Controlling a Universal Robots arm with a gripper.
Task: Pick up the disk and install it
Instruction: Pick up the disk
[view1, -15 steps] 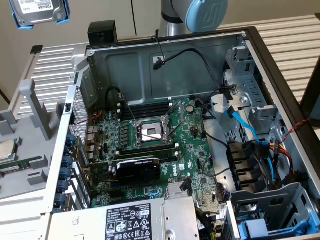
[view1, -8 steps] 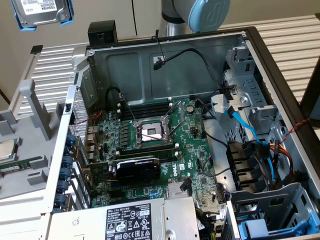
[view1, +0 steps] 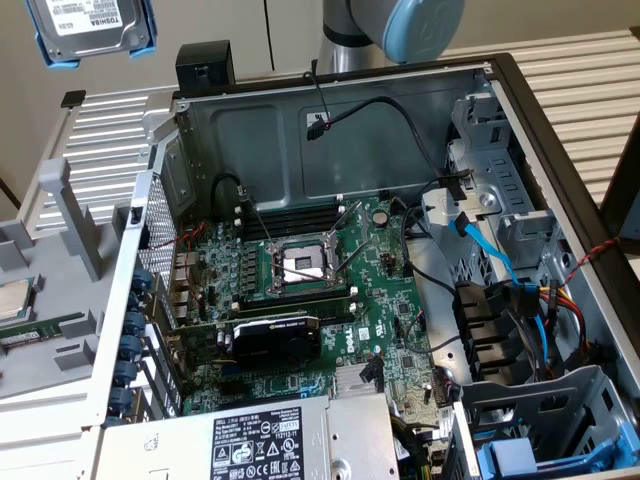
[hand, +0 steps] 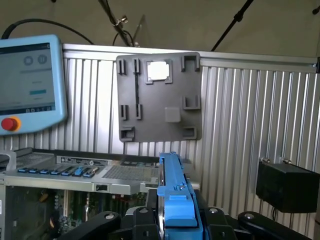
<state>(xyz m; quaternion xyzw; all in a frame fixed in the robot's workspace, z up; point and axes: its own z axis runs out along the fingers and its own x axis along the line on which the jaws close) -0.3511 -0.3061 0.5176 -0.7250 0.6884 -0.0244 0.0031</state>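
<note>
The disk (view1: 90, 25), a metal hard drive with a white Toshiba label and a blue carrier frame, hangs in the air at the exterior view's upper left, above the ribbed table and clear of the open computer case (view1: 520, 110). In the wrist view the disk (hand: 175, 190) appears edge-on as a blue frame rail, clamped between the black fingers (hand: 142, 220) of my gripper (hand: 177, 217). The gripper is shut on it.
The case holds a motherboard (view1: 390, 310) with a CPU socket (view1: 300, 265), a graphics card (view1: 275, 335), a labelled power supply (view1: 270, 440), loose cables and drive bays (view1: 520, 350). A grey fixture plate (hand: 160, 95) carries a silver chip (hand: 158, 70). A teach pendant (hand: 30, 80) and black box (hand: 287, 187) stand nearby.
</note>
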